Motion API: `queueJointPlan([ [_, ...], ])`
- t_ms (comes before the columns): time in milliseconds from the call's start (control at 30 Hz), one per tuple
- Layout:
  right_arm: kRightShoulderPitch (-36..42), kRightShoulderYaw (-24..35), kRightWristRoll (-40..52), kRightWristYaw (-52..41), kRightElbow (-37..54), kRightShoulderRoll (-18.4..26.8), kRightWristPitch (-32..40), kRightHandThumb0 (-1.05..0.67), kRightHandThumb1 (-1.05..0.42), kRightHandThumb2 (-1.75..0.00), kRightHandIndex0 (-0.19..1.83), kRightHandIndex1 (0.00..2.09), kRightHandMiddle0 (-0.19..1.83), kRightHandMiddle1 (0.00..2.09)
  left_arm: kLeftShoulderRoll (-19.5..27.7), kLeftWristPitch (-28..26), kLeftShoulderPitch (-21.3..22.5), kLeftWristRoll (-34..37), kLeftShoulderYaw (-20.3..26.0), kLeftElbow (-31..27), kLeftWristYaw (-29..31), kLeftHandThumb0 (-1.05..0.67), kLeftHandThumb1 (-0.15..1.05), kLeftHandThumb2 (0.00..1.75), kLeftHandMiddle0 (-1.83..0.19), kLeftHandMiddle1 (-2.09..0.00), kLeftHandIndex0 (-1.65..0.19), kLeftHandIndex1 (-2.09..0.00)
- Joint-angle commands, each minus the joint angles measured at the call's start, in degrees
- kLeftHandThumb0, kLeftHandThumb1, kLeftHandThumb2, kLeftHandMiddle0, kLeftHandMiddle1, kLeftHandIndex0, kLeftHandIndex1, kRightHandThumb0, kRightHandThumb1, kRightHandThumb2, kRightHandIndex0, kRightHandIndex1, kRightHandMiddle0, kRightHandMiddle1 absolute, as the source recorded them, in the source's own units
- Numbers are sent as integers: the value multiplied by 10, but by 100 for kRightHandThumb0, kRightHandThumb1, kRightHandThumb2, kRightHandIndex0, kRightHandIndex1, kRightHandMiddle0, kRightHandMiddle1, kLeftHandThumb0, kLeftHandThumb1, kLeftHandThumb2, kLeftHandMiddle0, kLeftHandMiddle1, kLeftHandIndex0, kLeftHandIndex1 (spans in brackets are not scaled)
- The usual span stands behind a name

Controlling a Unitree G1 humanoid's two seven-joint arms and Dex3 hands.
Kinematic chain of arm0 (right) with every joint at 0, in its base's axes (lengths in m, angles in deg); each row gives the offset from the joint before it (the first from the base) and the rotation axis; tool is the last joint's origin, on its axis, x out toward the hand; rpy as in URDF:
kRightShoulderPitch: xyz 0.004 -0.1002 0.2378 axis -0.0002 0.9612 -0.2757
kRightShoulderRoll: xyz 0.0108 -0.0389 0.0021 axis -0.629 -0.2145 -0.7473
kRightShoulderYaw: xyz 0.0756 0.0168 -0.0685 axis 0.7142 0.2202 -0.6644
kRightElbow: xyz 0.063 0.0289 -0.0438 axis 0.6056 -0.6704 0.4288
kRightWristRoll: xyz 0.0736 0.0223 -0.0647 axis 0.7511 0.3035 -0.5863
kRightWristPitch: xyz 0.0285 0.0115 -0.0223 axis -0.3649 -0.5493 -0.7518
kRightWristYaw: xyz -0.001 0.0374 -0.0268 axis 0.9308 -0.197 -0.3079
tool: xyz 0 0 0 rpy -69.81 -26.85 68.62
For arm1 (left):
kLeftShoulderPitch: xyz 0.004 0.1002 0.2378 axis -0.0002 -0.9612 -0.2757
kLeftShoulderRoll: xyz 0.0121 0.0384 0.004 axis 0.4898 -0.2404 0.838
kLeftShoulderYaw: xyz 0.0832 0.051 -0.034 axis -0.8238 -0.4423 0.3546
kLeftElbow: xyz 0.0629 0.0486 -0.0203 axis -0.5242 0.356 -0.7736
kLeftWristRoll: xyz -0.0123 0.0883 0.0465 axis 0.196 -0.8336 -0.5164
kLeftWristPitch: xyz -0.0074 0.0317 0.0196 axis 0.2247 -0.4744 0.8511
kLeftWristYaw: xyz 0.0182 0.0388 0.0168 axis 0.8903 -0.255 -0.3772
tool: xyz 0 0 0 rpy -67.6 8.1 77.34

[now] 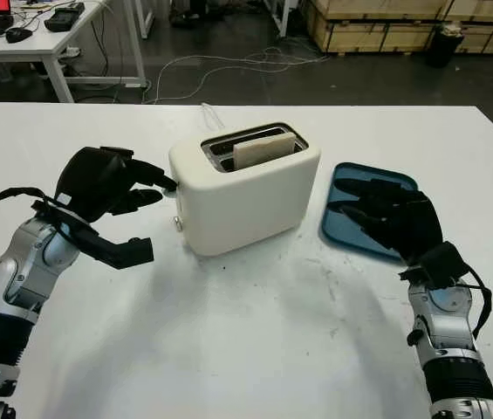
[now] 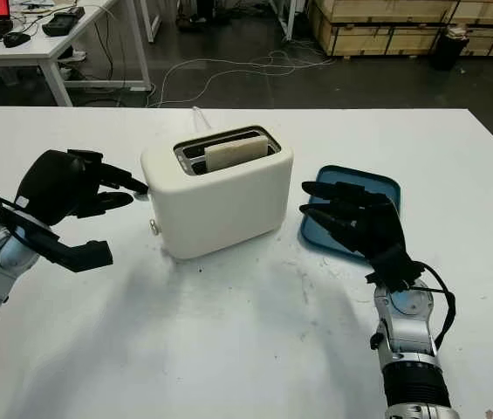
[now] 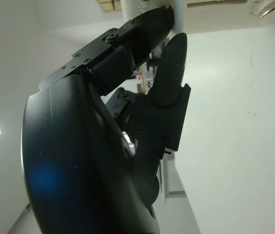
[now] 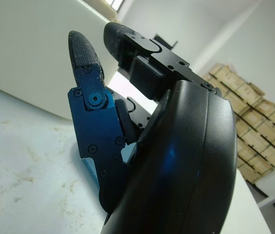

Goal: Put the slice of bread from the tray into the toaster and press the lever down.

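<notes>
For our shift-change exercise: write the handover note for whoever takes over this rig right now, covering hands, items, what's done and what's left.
Left hand: holds nothing, its fingertips at the lever end of the cream-white two-slot toaster; whether they touch the lever cannot be told.
Right hand: open, holding nothing, over the blue rectangular plastic tray to the toaster's right.
Pale square slice of bread: standing in a toaster slot, top edge still above the rim.
Done: bread moved from tray into toaster.
Left: press the lever down, probably with the left hand; bread sitting high suggests it is not yet pressed.
</notes>
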Motion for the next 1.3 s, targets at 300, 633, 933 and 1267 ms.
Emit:
queueJointPlan([
  [300, 6, 5, 11, -2, 1, -2, -6, -51, -92, 0, 105, 22, 103, 0, 4, 17, 19, 0, -12, 18, -3, -33, 92, 6, -84, -175, -116, -10],
  [633, 8, 5, 9, 1, 9, 0, -3, -51, -92, 0, 105, 22, 103, 0, 16, 25, 43, -28, -44, 14, 14, -31, 88, 2, -87, -175, -117, -12],
  [933, 11, 13, 30, -12, 5, -1, 14, -52, -89, 0, 108, 22, 105, 1, -92, -58, 46, -215, -245, 212, -39, -24, 81, 3, -73, -175, -118, -9],
  [1267, 11, 17, 29, -13, -2, 6, 21, -55, -89, 0, 109, 20, 103, 0, -174, -77, 40, -187, -310, 335, -56, -18, 85, 0, -63, -174, -119, -6],
])
